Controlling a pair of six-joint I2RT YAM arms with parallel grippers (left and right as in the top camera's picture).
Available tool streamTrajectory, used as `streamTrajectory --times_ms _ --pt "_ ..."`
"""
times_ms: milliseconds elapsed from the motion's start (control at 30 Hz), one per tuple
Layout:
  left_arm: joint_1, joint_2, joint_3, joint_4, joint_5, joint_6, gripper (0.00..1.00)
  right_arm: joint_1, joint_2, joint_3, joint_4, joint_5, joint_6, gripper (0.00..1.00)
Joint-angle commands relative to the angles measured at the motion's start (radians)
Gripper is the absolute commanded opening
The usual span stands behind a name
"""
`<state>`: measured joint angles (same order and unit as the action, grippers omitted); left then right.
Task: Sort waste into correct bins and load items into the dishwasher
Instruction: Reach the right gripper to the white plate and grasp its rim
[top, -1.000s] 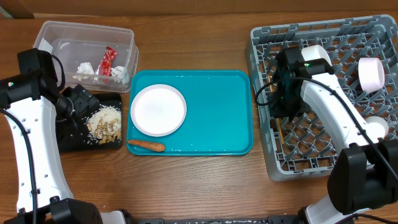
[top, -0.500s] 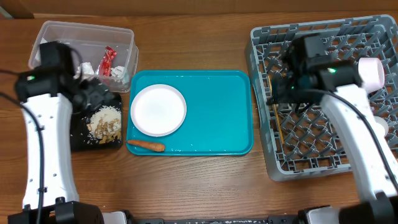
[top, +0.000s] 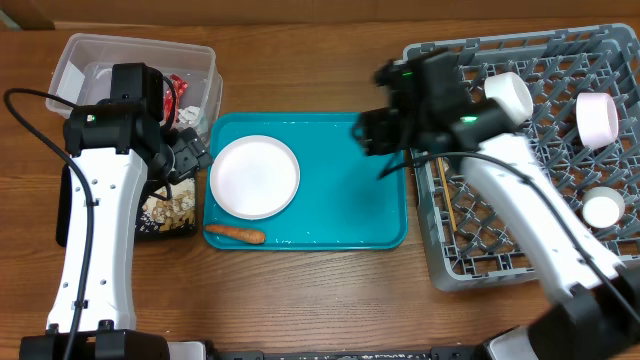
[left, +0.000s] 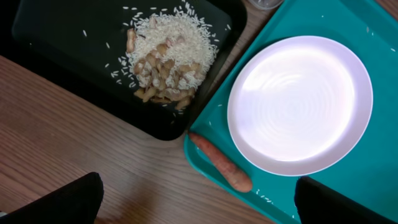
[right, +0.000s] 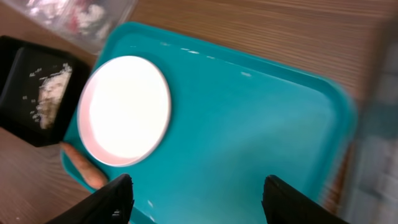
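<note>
Over the last second both arms have left their stations. The right gripper (right: 199, 190) has swung off the rack (top: 500, 250) and now hangs over the bare right half of the teal tray (top: 350, 205), while the left gripper (left: 199, 199) has shifted from the black tray (left: 56, 37) toward the teal tray's left edge. Both are empty with fingers spread wide. We take this to mean the rack drop is finished: three cups (top: 508, 92) and the chopsticks (top: 447, 200) sit among the pegs, and only two things are left to sort. The plate (top: 254, 176) lies flat on the left half of the teal tray, well apart from the right gripper and ahead-left of it in the wrist view. The carrot (left: 221, 169) rests on the teal tray's front lip, just beside the plate's edge and touching neither left finger. It lies just ahead of the gap between them. The scraps (left: 165, 59) are already heaped in the black tray. We judge the left arm is lining up on the carrot and the right on the plate.
</note>
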<state>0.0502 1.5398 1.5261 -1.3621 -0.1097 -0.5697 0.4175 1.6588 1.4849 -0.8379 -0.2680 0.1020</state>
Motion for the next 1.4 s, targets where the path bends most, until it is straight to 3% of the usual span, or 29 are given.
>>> streamTrajectory --times_ms 0,200,367,600,933,1167,1367 --pt "0.012 -0.002 -0.009 0.001 -0.043 0.012 1.0 0.09 0.104 0.012 0.074 0.008 0.074 0.68" --pt "0.013 -0.002 -0.009 0.008 -0.047 0.011 1.0 0.221 0.275 0.012 0.192 0.19 0.139 0.73" --pt "0.013 -0.002 -0.009 0.01 -0.047 0.011 1.0 0.278 0.375 0.012 0.253 0.234 0.167 0.72" --pt "0.013 -0.002 -0.009 0.01 -0.047 0.011 1.0 0.294 0.463 0.012 0.272 0.272 0.229 0.56" --pt "0.013 -0.002 -0.009 0.01 -0.047 0.011 1.0 0.294 0.481 0.012 0.177 0.47 0.248 0.37" --pt "0.013 -0.002 -0.009 0.009 -0.047 0.012 1.0 0.28 0.481 0.012 0.072 0.622 0.248 0.35" --pt "0.013 -0.002 -0.009 0.009 -0.047 0.012 1.0 0.212 0.481 0.012 0.001 0.607 0.282 0.34"
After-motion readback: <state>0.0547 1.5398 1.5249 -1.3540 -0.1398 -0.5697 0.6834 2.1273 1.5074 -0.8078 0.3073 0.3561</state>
